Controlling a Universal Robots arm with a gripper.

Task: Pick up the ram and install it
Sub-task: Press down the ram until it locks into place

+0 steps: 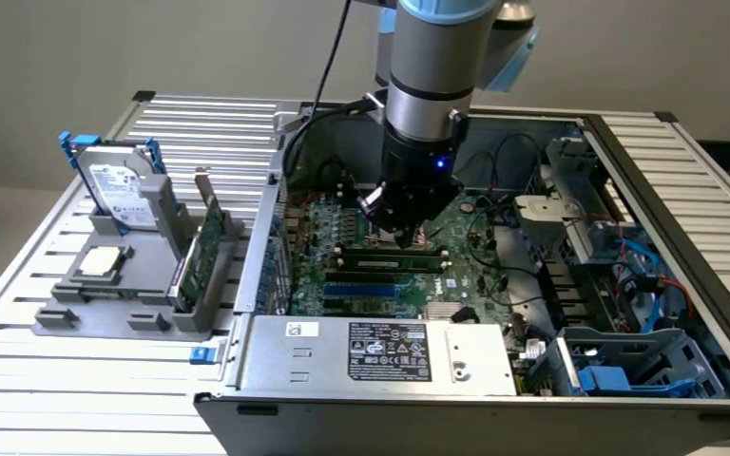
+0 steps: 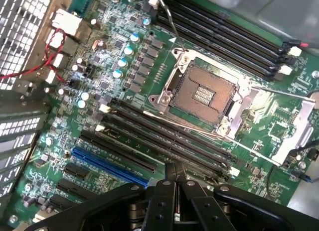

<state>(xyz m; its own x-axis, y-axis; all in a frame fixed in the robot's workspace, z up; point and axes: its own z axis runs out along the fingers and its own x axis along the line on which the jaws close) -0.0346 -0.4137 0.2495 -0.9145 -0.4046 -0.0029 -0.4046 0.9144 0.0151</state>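
Observation:
My gripper (image 1: 397, 237) reaches down inside the open computer case, over the green motherboard (image 1: 467, 275). Its black fingers are shut together with nothing visibly between them. In the wrist view the closed tips of the gripper (image 2: 174, 167) sit right above the bank of long black memory slots (image 2: 164, 136) beside the open CPU socket (image 2: 202, 91). A long narrow dark-green strip with black chips, apparently the ram (image 1: 391, 254), lies along a slot just under the tips. From the wrist view I cannot separate it from the slots.
A grey stand (image 1: 124, 285) at the exterior view's left holds a hard drive (image 1: 118, 185), a processor (image 1: 102, 259) and a green expansion card (image 1: 206, 252). The power supply (image 1: 384, 351) sits at the case front, with drive cages and blue cables (image 1: 644, 275) at the right. Blue slot (image 2: 107, 165).

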